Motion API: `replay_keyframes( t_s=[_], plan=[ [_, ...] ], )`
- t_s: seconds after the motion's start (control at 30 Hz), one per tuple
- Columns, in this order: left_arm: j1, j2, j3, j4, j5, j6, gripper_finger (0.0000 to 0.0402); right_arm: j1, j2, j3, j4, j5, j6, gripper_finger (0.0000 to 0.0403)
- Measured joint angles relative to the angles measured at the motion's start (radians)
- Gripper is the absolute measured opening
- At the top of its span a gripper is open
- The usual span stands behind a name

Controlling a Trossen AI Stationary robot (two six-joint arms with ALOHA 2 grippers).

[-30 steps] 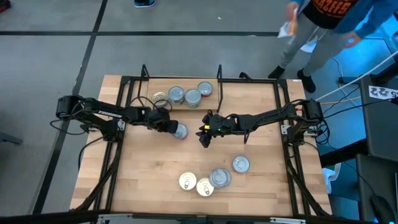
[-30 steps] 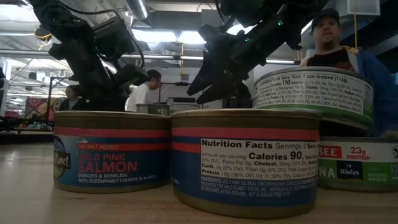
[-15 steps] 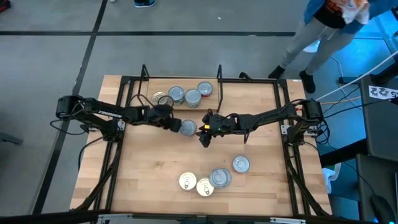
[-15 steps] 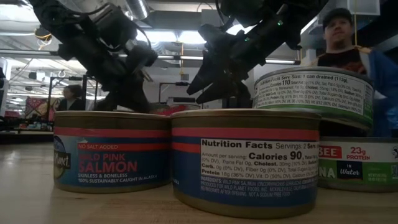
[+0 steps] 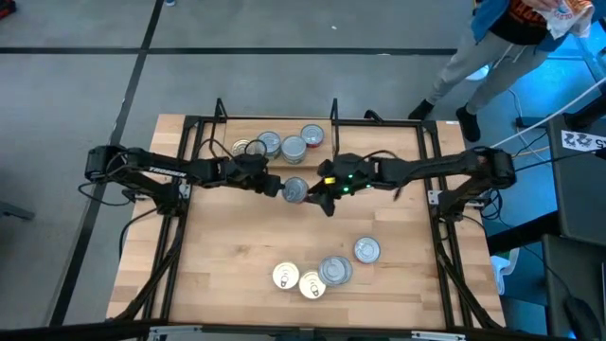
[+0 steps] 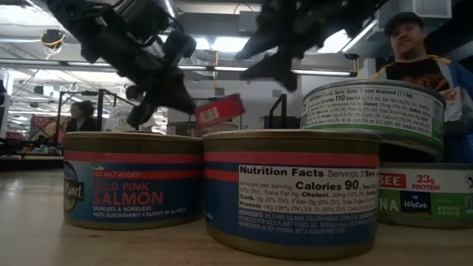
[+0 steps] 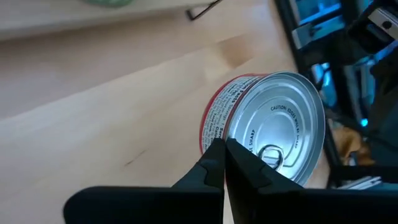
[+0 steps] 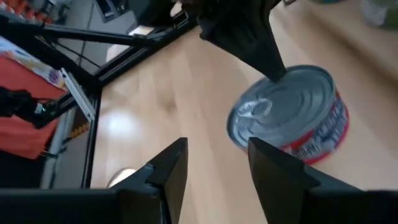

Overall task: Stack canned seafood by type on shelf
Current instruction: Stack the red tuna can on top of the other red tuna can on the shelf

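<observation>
Jaws, left gripper [image 5: 275, 187]: clenched on the rim of one red-labelled can [image 5: 295, 189], held tilted above the table centre, lid facing the other arm. In the left wrist view the closed fingers [image 7: 233, 165] pinch the lid edge beside the pull tab.

Jaws, right gripper [image 5: 325, 199]: parted, grasping nothing, just beside the held can at its 3 o'clock. In the right wrist view its two fingers [image 8: 168, 163] stand apart with the can lying ahead of them, not between them.

Shelf [image 5: 329, 133]: at 12 o'clock on the table [image 5: 218, 265]. Item, shelved cans [image 5: 279, 145]: about four tins, three silver-lidded and the leftmost gold-lidded, in a loose cluster. Whether any sits on another, or whether they are sorted by type, cannot be told from above.

Item, loose cans [image 5: 327, 270]: five at 6 o'clock, two gold-lidded [image 5: 286, 276] touching, three silver. The low view shows two salmon tins [image 6: 133, 177] side by side and a green-labelled tin [image 6: 373, 114] resting on another.

Status, as judged: roughly half placed; one can in transit, seemingly at a handover between arms; five not yet moved.

Person [image 5: 511, 38]: standing beyond the table at 1 o'clock.
</observation>
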Motion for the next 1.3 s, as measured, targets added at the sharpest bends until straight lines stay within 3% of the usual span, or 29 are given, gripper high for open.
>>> replay_keyframes(
  t_s=[0.4,0.83,1.0,1.3],
  plan=[
    [0.142,0.0,0.218,-0.018,0.027,0.057,0.0,0.001,-0.247,0.0,-0.25,0.195,-0.147,0.017],
    [0.379,0.018,0.425,-0.13,0.035,0.142,0.0,0.0,-0.264,0.0,-0.311,0.249,-0.18,0.017],
    [0.433,0.101,0.464,-0.16,0.083,0.116,0.0,0.0,-0.264,0.0,-0.309,0.249,-0.18,0.017],
    [0.498,0.362,0.617,-0.195,0.212,0.087,0.0,0.0,-0.264,0.0,-0.309,0.249,-0.19,0.017]
  ],
)
